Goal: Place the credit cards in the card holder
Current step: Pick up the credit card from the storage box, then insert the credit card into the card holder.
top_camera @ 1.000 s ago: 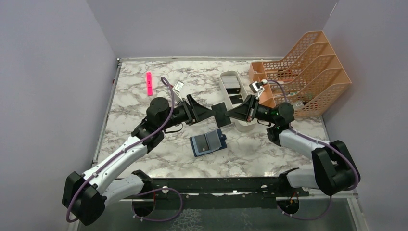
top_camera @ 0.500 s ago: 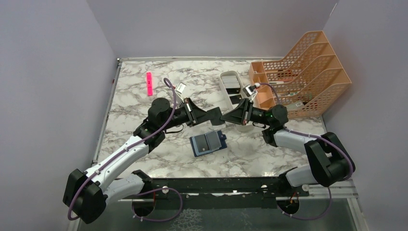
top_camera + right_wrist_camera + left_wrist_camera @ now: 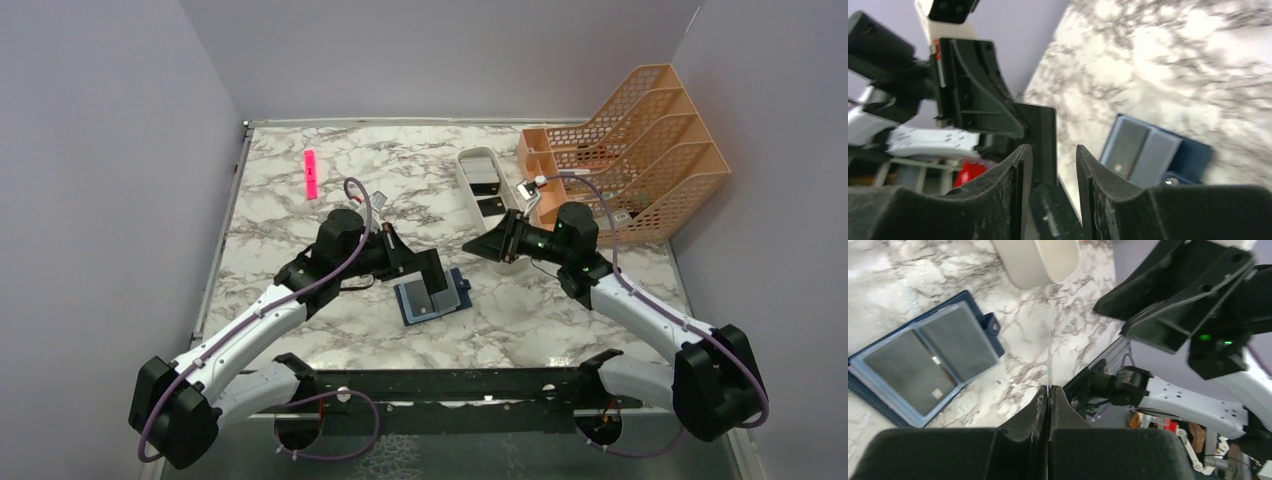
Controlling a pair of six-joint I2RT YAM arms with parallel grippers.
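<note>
Here, on a marble table [image 3: 300, 215], two robot arms reach inward toward each other. The left gripper [image 3: 420, 262] is pinched fully closed on a thin black card [image 3: 434, 275], holding it by one edge. From its own wrist camera the card appears edge-on, a fine line rising from between the pressed fingers [image 3: 1040, 405]. The card hangs over the far side of the card holder [image 3: 432, 298], close to its snap tab; whether it touches the holder I cannot tell. The card holder lies unfolded and flat near the middle of the table, dark navy outside, pale blue inside, with two greyish pockets facing up.

The right gripper [image 3: 475, 244] sits just to the right of the card, jaws partly apart and holding nothing. Its wrist camera looks between the two spread fingers at the card beyond.

Behind the right gripper stands a long white oval tray [image 3: 468, 160] with two more dark cards [image 3: 483, 181] inside. An orange mesh file rack [image 3: 640, 150] fills the far right corner, and a pink marker [image 3: 311, 173] lies far left.
</note>
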